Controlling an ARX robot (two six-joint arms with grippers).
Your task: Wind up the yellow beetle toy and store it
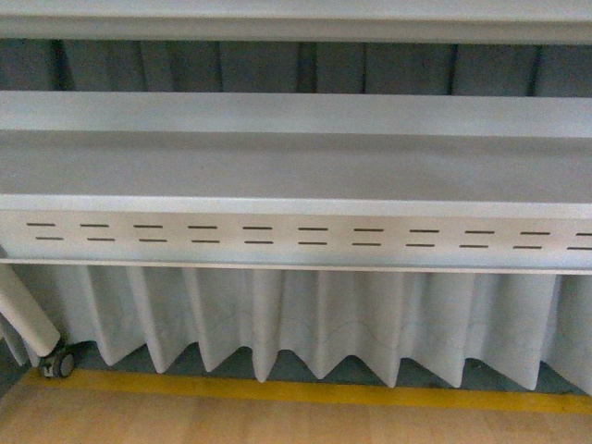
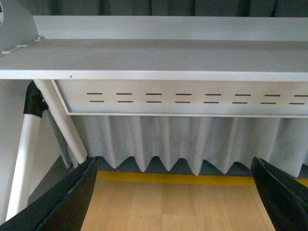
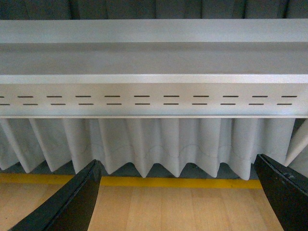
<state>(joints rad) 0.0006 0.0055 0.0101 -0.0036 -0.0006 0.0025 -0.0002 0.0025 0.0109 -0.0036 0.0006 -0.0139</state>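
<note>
Table with slotted front panel fills the view ahead, pleated skirt below; left gripper and right gripper both spread wide apart.

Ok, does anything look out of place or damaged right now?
Nothing is askew or damaged on the grey shelf or pleated curtain. Only oddity: no yellow beetle toy shows in any view.

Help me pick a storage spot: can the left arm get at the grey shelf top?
Probably yes: the left gripper faces the shelf top, jaws open and empty, nothing in between; how far it is I cannot tell.
</note>
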